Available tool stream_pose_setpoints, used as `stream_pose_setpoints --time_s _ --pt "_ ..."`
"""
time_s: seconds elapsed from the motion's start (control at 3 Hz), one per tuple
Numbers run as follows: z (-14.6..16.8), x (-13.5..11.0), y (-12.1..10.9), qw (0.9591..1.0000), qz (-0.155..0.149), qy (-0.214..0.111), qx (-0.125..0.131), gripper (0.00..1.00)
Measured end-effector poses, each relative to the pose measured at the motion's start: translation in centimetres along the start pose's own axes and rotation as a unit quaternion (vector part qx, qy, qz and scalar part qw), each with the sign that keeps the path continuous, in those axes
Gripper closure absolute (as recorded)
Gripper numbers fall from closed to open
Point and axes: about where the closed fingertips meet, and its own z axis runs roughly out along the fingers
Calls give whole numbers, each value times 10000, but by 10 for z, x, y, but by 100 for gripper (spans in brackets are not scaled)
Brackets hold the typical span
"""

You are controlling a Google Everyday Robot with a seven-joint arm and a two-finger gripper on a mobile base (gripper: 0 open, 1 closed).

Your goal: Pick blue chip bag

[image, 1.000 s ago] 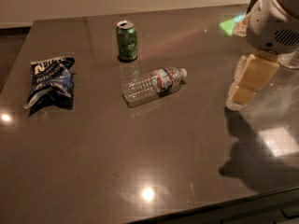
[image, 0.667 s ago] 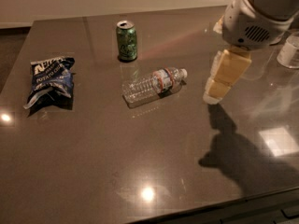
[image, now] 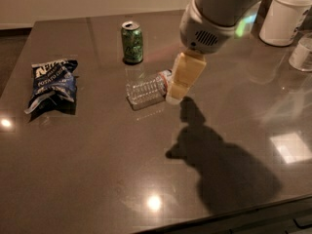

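The blue chip bag lies flat near the left edge of the dark table, a crumpled dark-blue foil bag with white "potato chips" lettering. My gripper hangs from the grey arm at the upper middle, its cream fingers pointing down over the cap end of the clear plastic bottle. It is well to the right of the bag, about a third of the table's width away, and holds nothing that I can see.
A green can stands upright behind the bottle. A white canister and a smaller white container stand at the far right. The table's front edge runs along the bottom right.
The arm and gripper have swung left from the right side of the table to above the bottle's cap end. The bag, can and bottle have not moved.
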Motion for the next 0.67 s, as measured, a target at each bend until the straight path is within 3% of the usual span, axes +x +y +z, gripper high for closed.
stream_pose_setpoints --time_s 0.67 --pt "48 -64 11 9991 86 -234 -355 0"
